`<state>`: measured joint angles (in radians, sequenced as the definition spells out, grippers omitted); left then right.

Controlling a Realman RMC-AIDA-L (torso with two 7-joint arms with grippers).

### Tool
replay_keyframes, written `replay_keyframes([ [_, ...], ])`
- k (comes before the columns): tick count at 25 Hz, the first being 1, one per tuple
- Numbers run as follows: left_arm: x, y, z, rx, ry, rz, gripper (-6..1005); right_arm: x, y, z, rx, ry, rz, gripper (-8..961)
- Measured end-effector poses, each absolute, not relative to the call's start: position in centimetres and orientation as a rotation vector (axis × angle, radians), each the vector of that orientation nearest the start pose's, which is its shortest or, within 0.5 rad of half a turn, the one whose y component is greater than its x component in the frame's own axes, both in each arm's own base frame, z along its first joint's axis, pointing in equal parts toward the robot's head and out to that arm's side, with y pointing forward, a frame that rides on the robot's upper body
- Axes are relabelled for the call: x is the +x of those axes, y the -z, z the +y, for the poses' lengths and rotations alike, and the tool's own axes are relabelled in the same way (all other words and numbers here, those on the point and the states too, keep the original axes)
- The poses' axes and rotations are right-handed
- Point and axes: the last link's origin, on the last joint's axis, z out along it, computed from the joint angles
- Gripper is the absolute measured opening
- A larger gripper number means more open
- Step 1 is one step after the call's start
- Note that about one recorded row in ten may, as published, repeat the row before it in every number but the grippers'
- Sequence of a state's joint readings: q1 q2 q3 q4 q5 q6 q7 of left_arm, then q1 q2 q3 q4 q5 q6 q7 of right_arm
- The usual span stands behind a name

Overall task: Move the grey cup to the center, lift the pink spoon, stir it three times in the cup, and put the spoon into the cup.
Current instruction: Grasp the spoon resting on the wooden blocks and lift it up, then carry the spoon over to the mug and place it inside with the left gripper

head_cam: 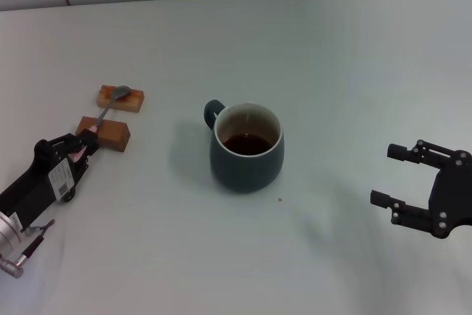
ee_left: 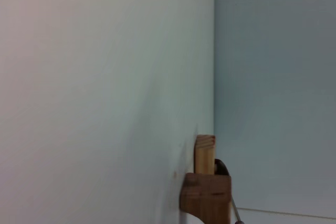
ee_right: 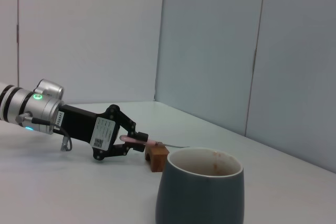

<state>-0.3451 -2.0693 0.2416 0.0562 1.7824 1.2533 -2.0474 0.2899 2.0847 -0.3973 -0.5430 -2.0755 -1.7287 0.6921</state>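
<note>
The right gripper point(head_cam: 389, 176) sits low at the near right of the white table point(head_cam: 346, 71), resting idle with its two black fingers spread wide apart and nothing between them. It is well apart from the cup and points toward it.

The left gripper point(head_cam: 87, 142) lies at the near left, its arm reaching in from the near left corner. Its fingertips point(ee_right: 137, 144) are closed together on the pink end of the spoon point(head_cam: 109, 108), right where the handle passes over the nearer wooden block point(head_cam: 104, 133). In the right wrist view the pink handle point(ee_right: 132, 139) shows pinched between the black fingers, just beside the block point(ee_right: 156, 158).

In the middle of the table stands the cup point(head_cam: 247, 148), upright, dark grey-teal outside and pale inside, with brown liquid in it. Its small loop handle point(head_cam: 212, 113) points toward the far left. It stands between the two grippers, apart from both, and nearer to the right one than to the left.

Beyond the left gripper, the spoon runs away from the fingers in a slant: handle across the nearer block, grey metal bowl point(head_cam: 121, 92) resting on top of the farther block point(head_cam: 120, 97). The two blocks lie one behind the other with a gap between them, both to the left of the cup. The left wrist view shows only the two blocks point(ee_left: 206, 192), one behind the other, with a thin sliver of the spoon beside them.
</note>
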Motion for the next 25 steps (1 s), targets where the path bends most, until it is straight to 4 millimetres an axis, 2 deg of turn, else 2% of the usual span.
replay_keyframes([
  [8, -35.1, 4.0, 26.5, 1.470, -1.706, 2.512, 139, 33.2, -0.7, 23.7, -2.533, -0.712, 0.176, 745],
  [12, -32.4, 2.2, 27.4, 1.644, -1.821, 2.211, 133, 33.2, -0.5, 23.8, -2.532, -0.720, 0.182, 745],
  [14, -31.7, 1.6, 27.7, 1.699, -1.834, 2.132, 133, 33.2, -0.5, 23.9, -2.535, -0.716, 0.181, 745],
  [18, -29.3, -1.0, 28.8, 1.937, -1.863, 1.811, 133, 33.1, -0.4, 24.1, -2.537, -0.715, 0.176, 745],
  [19, -28.8, -1.6, 29.0, 1.993, -1.857, 1.740, 133, 33.0, -0.5, 24.1, -2.537, -0.715, 0.175, 745],
  [20, -28.8, -1.6, 29.0, 1.993, -1.857, 1.740, 133, 33.0, -0.5, 24.1, -2.536, -0.715, 0.174, 745],
  [21, -27.3, -3.2, 29.6, 2.144, -1.802, 1.551, 134, 33.0, -0.5, 24.1, -2.536, -0.715, 0.174, 745],
  [23, -26.1, -4.1, 30.0, 2.250, -1.727, 1.420, 134, 33.0, -0.5, 24.2, -2.536, -0.716, 0.172, 745],
  [25, -26.1, -4.1, 30.0, 2.250, -1.727, 1.420, 134, 33.0, -0.5, 24.2, -2.536, -0.716, 0.171, 745],
])
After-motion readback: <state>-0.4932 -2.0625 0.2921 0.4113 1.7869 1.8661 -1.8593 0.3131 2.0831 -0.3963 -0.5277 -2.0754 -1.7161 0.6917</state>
